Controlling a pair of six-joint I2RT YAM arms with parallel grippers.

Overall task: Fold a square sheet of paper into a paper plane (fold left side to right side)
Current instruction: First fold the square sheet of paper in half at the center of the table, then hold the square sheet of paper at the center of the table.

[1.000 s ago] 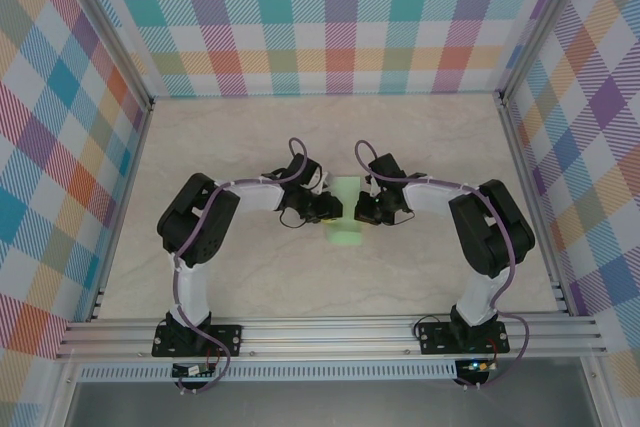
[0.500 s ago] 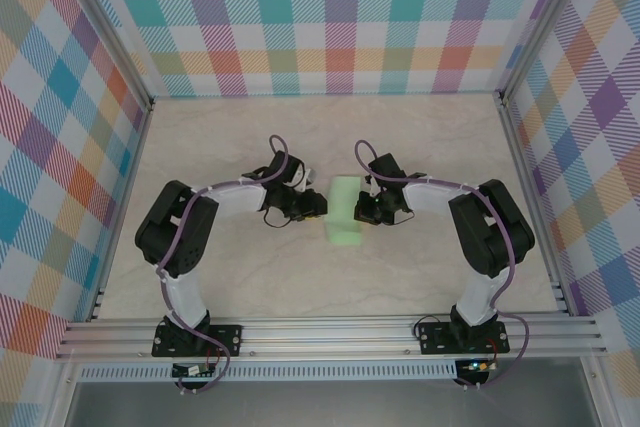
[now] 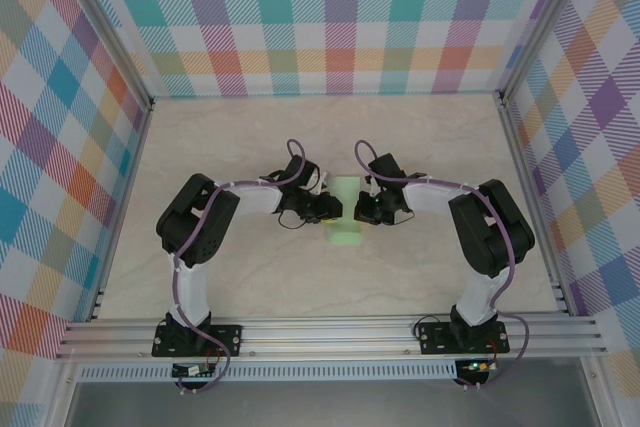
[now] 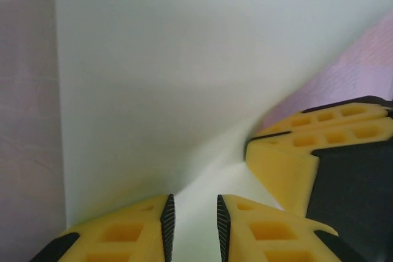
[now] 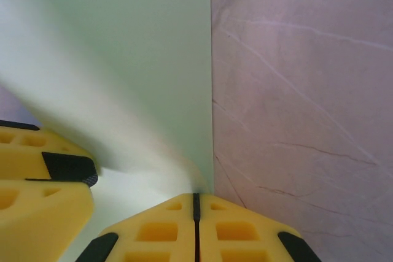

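- Where the two arms meet, the table (image 3: 250, 137) holds the square sheet of paper (image 3: 346, 232), a strip whose long side points away from the robot.
- The left gripper (image 4: 194, 213) sits on the sheet's left part with its fingers a little apart. It may be pressing, not pinching.
- The right gripper (image 5: 195, 204) is squeezed closed, tips touching the sheet's right edge.
- Both are equally near, one on each side.
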